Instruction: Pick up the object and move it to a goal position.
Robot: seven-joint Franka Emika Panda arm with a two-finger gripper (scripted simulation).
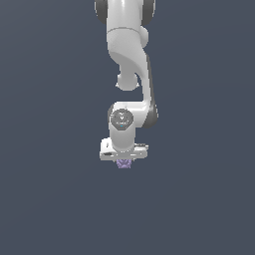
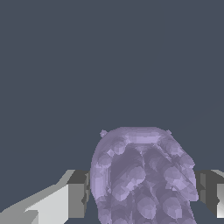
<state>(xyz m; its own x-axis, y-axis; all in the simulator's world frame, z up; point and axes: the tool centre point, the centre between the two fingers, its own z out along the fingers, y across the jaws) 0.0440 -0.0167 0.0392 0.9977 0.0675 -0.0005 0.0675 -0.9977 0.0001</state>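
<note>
Background was a flat dark blue-grey field in both views, no surface edge or horizon visible. Panda arm [image 1: 130, 55] came in from the top of the exterior view, white links with dark joint bands, folded down on itself so the wrist pointed straight down near frame centre. Round wrist flange with a dark grey disc faced the camera, and the white hand body sat under it as a wide horizontal bar. Gripper [image 1: 124, 160] hung below that bar; fingers were mostly hidden behind the hand in the exterior view. Wrist view showed both fingers [image 2: 78, 194] clearly: grey pads on white bodies, one on each side of the object, spread about as wide as the object itself. On one side the pad sat right against the object's flank; on the other the pad looked touching or very nearly touching, couldn't resolve a gap. So jaws partly closed, bracketing the object, apparent grasp. Object [image 2: 142, 177] was a pale purple bumpy lump, mottled, filling the space between the pads in the wrist view. In the exterior view only a small purple bit of it [image 1: 124, 164] poked out directly beneath the hand, centred under the gripper and much narrower than it. Couldn't tell whether it was resting on anything or lifted.
</note>
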